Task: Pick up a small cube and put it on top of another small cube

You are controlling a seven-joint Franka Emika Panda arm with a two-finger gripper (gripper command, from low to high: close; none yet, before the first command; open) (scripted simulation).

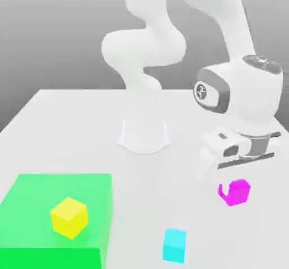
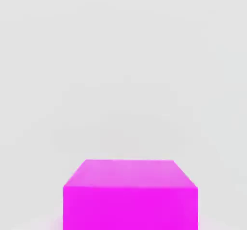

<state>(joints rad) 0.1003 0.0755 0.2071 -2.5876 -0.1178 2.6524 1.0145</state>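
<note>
Pale tabletop (image 1: 141,194) lay under everything. Green block (image 1: 34,194) at exterior view's left, yellow cube (image 1: 69,218) on top. Cyan cube (image 1: 174,246) was nearer middle. Magenta cube (image 1: 240,192) sat farther right, between fingers of gripper (image 1: 232,191), closed on it. Cube looked light, stiff, hardly fragile; flat opposite sides, gripped squarely at mid-height, seemed best hold against slipping.

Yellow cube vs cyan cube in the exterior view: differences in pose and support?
The yellow cube sits on the green block; the cyan cube sits on the white surface, off the block.
In the exterior view, the yellow cube is turned corner-on, while the cyan cube is nearly face-on.
Both are small, plain cubes, and neither is in the gripper.
</note>
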